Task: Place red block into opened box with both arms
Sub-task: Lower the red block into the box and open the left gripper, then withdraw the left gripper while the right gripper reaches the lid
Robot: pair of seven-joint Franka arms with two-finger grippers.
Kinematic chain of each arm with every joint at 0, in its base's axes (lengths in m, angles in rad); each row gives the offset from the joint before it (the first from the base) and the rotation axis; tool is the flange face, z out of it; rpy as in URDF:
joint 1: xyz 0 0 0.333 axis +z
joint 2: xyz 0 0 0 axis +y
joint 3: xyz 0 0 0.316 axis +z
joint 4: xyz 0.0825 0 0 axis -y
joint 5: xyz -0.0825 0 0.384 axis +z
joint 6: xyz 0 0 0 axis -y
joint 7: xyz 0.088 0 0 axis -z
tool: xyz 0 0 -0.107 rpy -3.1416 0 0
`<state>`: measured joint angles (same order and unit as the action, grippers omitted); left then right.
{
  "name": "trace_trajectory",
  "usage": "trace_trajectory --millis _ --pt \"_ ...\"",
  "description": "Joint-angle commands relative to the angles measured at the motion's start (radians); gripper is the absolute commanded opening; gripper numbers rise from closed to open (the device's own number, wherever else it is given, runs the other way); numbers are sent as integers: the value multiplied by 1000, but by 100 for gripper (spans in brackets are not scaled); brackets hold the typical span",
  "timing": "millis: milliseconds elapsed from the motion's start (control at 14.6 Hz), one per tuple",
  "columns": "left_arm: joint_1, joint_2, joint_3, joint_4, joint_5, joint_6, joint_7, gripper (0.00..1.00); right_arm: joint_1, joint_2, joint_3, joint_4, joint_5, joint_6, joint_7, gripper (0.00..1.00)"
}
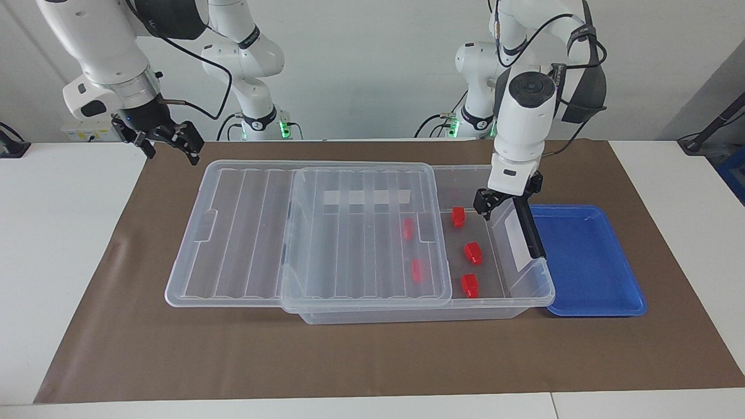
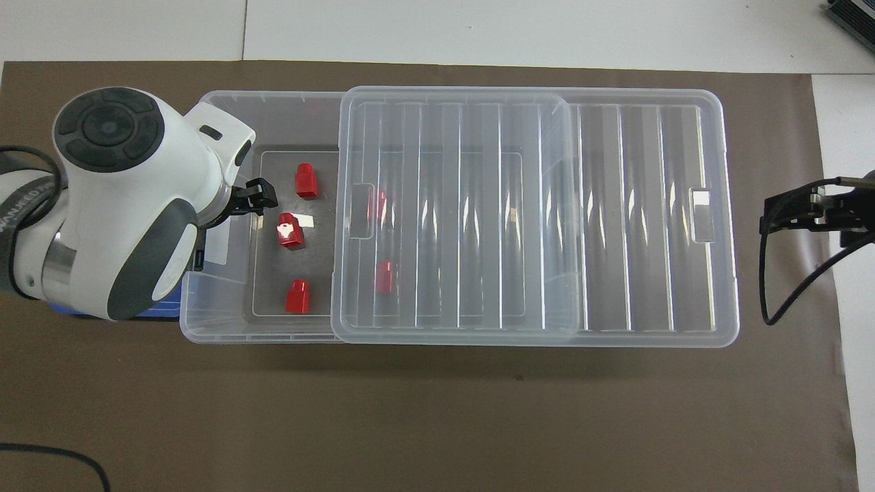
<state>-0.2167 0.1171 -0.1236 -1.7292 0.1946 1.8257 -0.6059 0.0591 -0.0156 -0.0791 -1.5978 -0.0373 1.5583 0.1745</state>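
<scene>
- We count five red blocks, all stubby, stepped plastic pieces lying inside the box (image 1: 527,294): three sit in the uncovered part at centre right of the facing frame, and two show blurred through the lid (image 1: 308,233).
- The red block (image 1: 472,252) in the middle of the open three lies on the box floor, with nothing gripping it.
- We see one box, a clear plastic bin with a white label and a black handle bar (image 1: 528,227) on one end.
- One ribbed clear lid is slid partway off, toward the left of the facing frame.
- One shallow blue tray (image 1: 588,267) lies beside the box at the right of the facing frame.
- One brown mat (image 1: 372,355) covers the white worktop (image 1: 52,233).
- The left gripper (image 1: 505,203) hangs over the box's open end, jaws apart, empty.
- The right gripper (image 1: 169,142) waits at upper left of the facing frame, jaws apart, empty.
</scene>
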Motion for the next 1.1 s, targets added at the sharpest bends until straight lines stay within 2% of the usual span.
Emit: trace_trajectory --millis 0,137,274,343,411,617,822,1028 --pt "20 -26 18 72 -27 -112 95 100 -33 -17 7 -47 28 71 -49 88" --pt "87 -95 18 66 -65 -155 211 100 -38 -21 7 -65 28 107 -87 69" --pt "161 -149 18 66 -87 -201 323 100 -44 -23 7 -91 28 135 -111 35" --pt "192 -168 18 66 -90 -215 372 100 -47 -23 7 -106 28 152 -140 10" --pt "223 -178 18 63 -92 -224 418 100 -62 -21 7 -120 31 172 -186 0" --pt "272 -186 18 59 -122 -215 477 100 -94 -9 7 -180 51 267 -257 0" --pt "272 -185 18 56 -124 -184 479 100 -97 42 7 -217 63 400 -375 0" --pt "273 -195 18 33 -124 -160 482 100 -102 101 7 -217 89 465 -452 0"
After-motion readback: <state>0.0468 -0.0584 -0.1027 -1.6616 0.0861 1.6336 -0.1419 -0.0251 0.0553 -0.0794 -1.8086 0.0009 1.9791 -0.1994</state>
